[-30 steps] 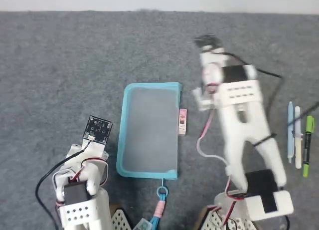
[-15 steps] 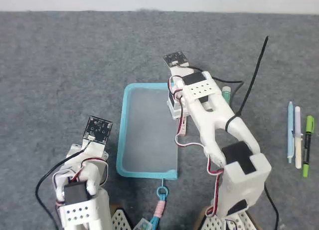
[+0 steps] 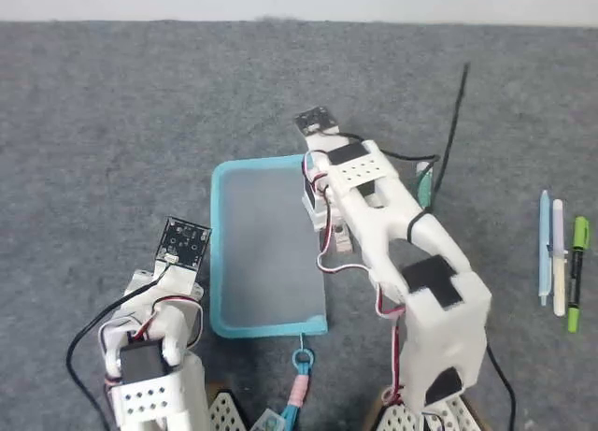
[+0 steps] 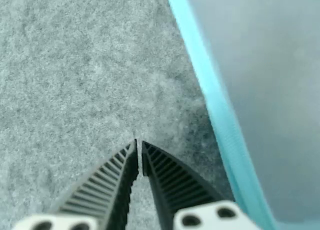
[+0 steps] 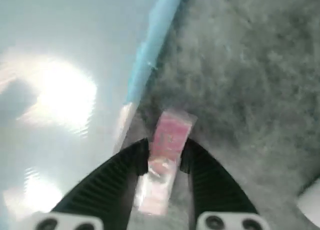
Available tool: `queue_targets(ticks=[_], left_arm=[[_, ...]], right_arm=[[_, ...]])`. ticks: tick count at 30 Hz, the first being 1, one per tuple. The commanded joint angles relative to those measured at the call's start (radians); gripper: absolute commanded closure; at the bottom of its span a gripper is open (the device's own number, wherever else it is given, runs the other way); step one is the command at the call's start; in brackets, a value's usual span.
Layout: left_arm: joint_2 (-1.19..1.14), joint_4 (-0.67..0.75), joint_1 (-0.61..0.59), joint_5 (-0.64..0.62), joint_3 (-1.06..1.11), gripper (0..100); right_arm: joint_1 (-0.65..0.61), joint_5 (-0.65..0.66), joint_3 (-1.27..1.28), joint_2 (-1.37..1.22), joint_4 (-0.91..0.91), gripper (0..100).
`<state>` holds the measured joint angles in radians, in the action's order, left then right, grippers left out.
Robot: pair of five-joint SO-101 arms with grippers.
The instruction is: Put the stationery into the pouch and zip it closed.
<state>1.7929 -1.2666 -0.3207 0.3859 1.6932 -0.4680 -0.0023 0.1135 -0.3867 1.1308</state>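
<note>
The pouch, translucent with a teal border, lies flat in the middle of the grey mat. Its zip pull on a pink strap trails off its near edge. A small pink eraser rests on the mat against the pouch's right edge. My right gripper is part open around the eraser, one finger on each side. From above, the right arm covers most of the eraser. My left gripper is shut and empty, low over bare mat just left of the pouch's teal edge.
Three pens lie side by side at the far right: blue, white and green. A small green-and-white item sits just right of the right arm. The left arm stays at the near left corner.
The right arm swung left and came down beside the pouch's right edge, onto the pink eraser. The pouch slid a little to the left. The left arm kept still.
</note>
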Motion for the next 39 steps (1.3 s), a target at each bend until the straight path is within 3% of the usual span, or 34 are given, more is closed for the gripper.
queue_targets(ticks=[1, 4, 7, 13, 23, 31, 39], left_arm=[[0.008, -0.003, -0.003, 0.011, -0.005, 99], [0.008, -0.003, -0.003, 0.011, -0.005, 99], [0.008, -0.003, -0.003, 0.011, -0.005, 99], [0.008, -0.003, -0.003, 0.011, -0.005, 99], [0.008, -0.003, -0.003, 0.011, -0.005, 99], [0.008, -0.003, -0.003, 0.011, -0.005, 99], [0.008, -0.003, -0.003, 0.011, -0.005, 99]], right_arm=[[-0.013, -0.014, 0.011, -0.036, -0.002, 88.0], [-0.01, -0.012, 0.015, -0.033, 0.004, 88.4], [0.016, -0.009, 0.008, -0.03, 0.033, 96.3], [0.185, -0.003, -0.081, 0.07, 0.196, 99.1], [0.647, 0.362, -0.098, 0.417, 0.367, 99.1], [0.958, 0.612, -0.031, 0.332, 0.186, 99.1], [0.992, 0.632, -0.032, 0.154, 0.041, 98.9]])
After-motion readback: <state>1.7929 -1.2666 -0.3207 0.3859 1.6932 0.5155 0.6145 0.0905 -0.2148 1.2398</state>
